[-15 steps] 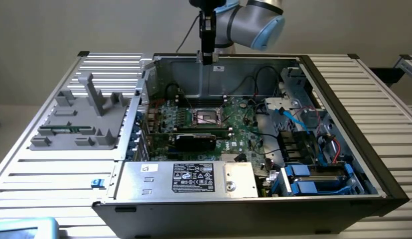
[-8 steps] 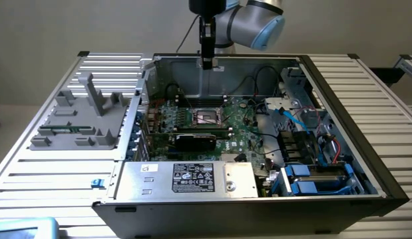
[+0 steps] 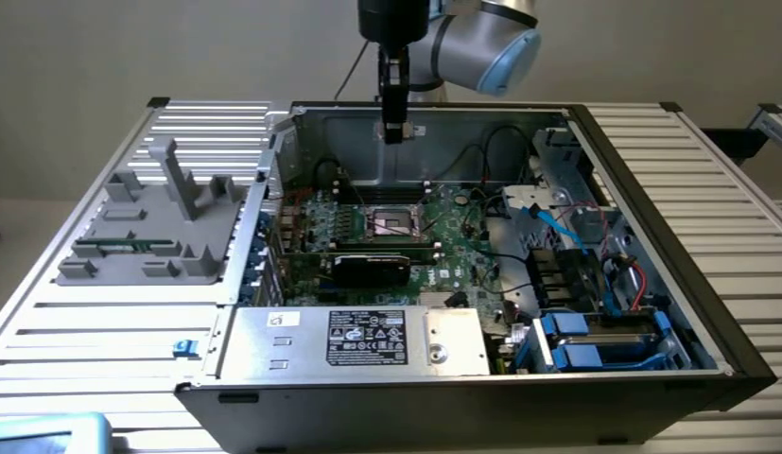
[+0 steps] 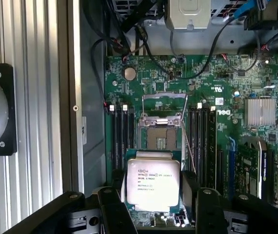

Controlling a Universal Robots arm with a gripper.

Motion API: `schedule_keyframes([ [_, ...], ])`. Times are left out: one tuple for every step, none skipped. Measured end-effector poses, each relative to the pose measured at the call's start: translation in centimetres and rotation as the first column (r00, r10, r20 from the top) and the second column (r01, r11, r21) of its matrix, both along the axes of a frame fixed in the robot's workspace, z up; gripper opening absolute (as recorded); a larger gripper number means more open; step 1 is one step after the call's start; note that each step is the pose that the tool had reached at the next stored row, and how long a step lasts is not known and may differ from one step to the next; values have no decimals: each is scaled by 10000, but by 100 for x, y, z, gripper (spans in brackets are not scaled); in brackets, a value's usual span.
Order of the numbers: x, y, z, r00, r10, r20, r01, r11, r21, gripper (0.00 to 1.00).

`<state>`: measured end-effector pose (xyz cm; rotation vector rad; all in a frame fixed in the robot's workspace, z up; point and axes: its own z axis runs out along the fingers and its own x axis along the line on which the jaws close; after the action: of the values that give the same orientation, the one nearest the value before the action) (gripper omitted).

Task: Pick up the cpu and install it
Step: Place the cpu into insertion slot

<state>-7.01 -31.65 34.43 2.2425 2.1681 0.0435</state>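
Ribbed aluminium table (image 3: 706,199) carries an open computer case (image 3: 492,411) laid on its side, motherboard (image 3: 460,241) facing up. The gripper (image 3: 391,130) hangs over the rear part of the board, well above it.

Wrist view: the black fingers (image 4: 113,207) are closed on opposite edges of the cpu (image 4: 153,184), printed silver top toward the camera. The chip is held in the air, not seated. The socket (image 4: 160,139) stands open, contacts exposed, load plate (image 4: 164,100) raised.

Around the socket: memory slots (image 4: 124,136) on both sides, black cables (image 4: 129,44) looping over the board's edge, a finned heatsink (image 4: 260,112) well apart. Nothing lies across the socket.

The exterior view gives the tool's height and the wider layout: a black card (image 3: 372,268) just beside the socket, a silver power supply (image 3: 353,339) at the near end, and a grey fixture tray (image 3: 157,227) on the table at the exterior view's left, holding a green memory stick (image 3: 113,248).
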Motion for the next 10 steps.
schedule_keyframes([
  [0,-14,-16,10000,0,1,0,10000,2,55],
  [0,-27,-34,10000,0,0,0,10000,5,55],
  [0,-39,-52,10000,1,0,-1,10000,7,55],
  [0,-52,-70,10000,0,1,0,10000,10,55],
  [0,-63,-88,10000,0,2,0,10000,13,55],
  [0,-76,-106,10000,0,2,0,10000,16,55],
  [0,-90,-124,10000,0,3,0,10000,19,55],
  [0,-105,-144,10000,0,3,0,10000,22,55],
  [0,-118,-162,10000,0,4,0,10000,27,55],
  [0,-132,-180,10000,0,4,0,10000,32,55],
])
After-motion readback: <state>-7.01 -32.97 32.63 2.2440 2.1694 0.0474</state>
